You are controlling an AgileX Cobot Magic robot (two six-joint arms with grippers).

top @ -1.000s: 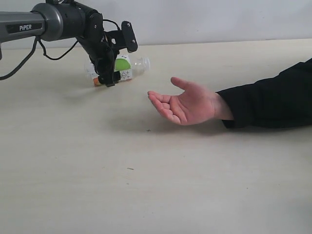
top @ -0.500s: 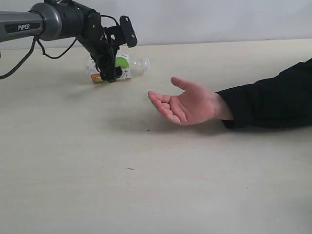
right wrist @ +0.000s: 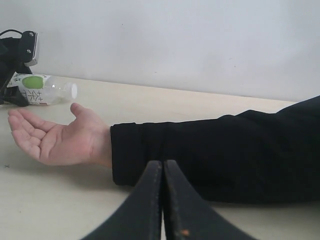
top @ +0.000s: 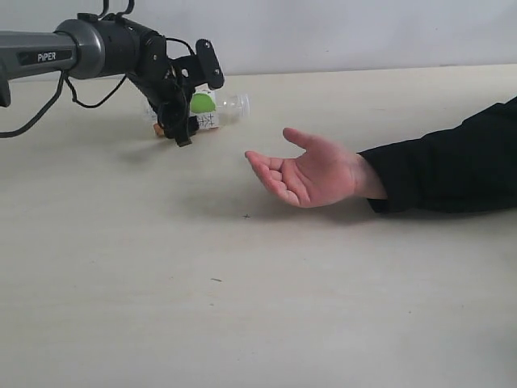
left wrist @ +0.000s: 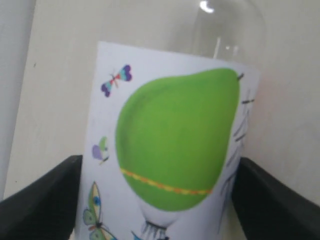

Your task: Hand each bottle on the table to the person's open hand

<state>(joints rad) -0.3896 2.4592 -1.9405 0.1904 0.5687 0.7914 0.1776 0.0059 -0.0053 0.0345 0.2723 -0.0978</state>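
**Left jaws flank the lying bottle while the palm waits**

The short bottle (top: 208, 105) lies on its side on the desk (top: 242, 307), in the upper left of the exterior view. Its clear end points toward the middle of the frame. Lying flat, it offers its labelled barrel to a reach from above, and the left arm (top: 89, 48) bends down over it there. The left jaws stand one on each side of the label (left wrist: 165, 150), close against its edges. I cannot tell whether they already press it or only flank it. The bottle rests on the desk, so the grasp looks like the step in hand.

The person's open hand (top: 311, 174) sits palm up near the centre of the frame, to the right of the bottle and apart from it. Its fingers point toward the bottle, which probably keeps the carry short. Its black sleeve (top: 444, 162) runs off the right edge.

The right jaws are pressed together on nothing, low in their own view. They are likely idle because the bottle lies on the other arm's side.

The arm casing reads "PiPER". The white label shows a large green hot-air balloon crossed by a thin orange dashed band, with small butterflies beside it. Dark strokes at the label's edge are too cropped to read, and no brand name is legible. No other bottle is in view.
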